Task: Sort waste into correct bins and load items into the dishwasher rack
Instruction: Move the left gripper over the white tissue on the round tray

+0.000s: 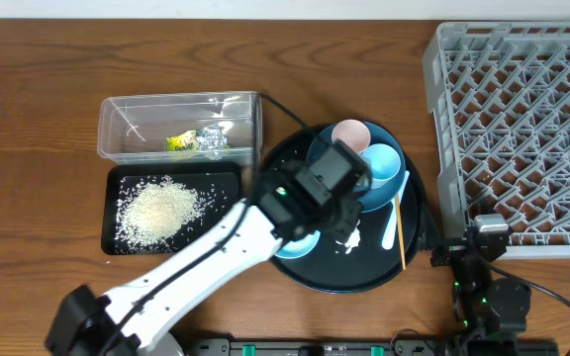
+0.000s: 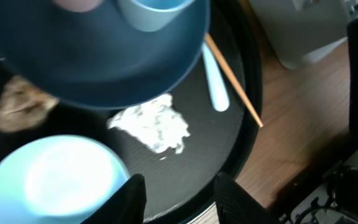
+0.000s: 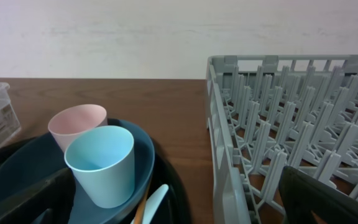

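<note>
Closest to the lens, the left gripper (image 2: 182, 200) is hanging released over the round tray (image 2: 207, 155), its fingers (image 2: 132, 199) spread with nothing between them. Just beyond them I am seeing a crumpled white tissue lying on that tray, between the bowl (image 2: 48, 180) and the plate (image 2: 98, 56). A brown lump (image 2: 17, 106) is sitting at the plate's edge, near the bowl. The spoon (image 2: 215, 81) and chopstick (image 2: 235, 81) are lying side by side on the tray, the chopstick's tip reaching the rim. Both cups are standing upright on the plate, the pink cup (image 3: 76, 124) just beside the blue cup (image 3: 101, 165).

From overhead, the tub (image 1: 127, 109) is holding the wrappers (image 1: 212, 138) and the packet (image 1: 179, 143). The black tray (image 1: 224, 188) just beside it is carrying loose rice (image 1: 161, 210). The rack (image 1: 522, 129) is sitting on the counter (image 1: 47, 89), right of the round tray. The right gripper (image 3: 176, 186) is hanging above the counter near the rack's corner, spread wide and grasping nothing.
</note>
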Tool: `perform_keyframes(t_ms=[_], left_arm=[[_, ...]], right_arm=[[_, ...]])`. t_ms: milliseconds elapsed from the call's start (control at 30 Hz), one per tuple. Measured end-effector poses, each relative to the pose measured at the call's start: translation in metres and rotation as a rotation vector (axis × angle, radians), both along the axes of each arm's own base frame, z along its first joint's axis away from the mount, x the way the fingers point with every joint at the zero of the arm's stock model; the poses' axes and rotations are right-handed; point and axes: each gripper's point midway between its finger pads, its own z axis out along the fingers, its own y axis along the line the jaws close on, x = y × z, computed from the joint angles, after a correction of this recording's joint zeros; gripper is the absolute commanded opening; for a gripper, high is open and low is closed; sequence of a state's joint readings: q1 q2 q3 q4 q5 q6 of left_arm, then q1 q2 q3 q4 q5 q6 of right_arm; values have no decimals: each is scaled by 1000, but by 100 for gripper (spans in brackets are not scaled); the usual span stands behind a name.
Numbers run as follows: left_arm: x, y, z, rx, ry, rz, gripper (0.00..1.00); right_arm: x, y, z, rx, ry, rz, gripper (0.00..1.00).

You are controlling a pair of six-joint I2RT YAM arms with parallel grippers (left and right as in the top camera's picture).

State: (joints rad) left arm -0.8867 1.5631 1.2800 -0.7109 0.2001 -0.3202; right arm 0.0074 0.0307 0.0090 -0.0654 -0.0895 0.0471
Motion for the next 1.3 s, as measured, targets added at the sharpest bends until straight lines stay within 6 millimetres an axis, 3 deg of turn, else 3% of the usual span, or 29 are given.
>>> perform_keyframes(t_ms=[167, 433, 733, 1000, 1200, 1233, 1300], left_arm=[[-9, -13, -30, 52, 42, -38, 43], [-11, -9, -70, 147, 100, -21, 48], [-8, -9, -71, 157, 89, 10, 50], [-26, -30, -68, 145, 37, -50, 50], [-25, -30, -68, 173, -10, -7, 50], [-24, -29, -68, 176, -13, 3, 55], [-20, -27, -68, 179, -17, 29, 78]], right_arm=[[0, 0, 0, 0, 0, 0, 99], [0, 0, 0, 0, 0, 0, 99], [0, 0, 0, 0, 0, 0, 99], [0, 0, 0, 0, 0, 0, 99], [0, 0, 0, 0, 0, 0, 99], [0, 0, 0, 0, 0, 0, 99], [0, 0, 0, 0, 0, 0, 98]])
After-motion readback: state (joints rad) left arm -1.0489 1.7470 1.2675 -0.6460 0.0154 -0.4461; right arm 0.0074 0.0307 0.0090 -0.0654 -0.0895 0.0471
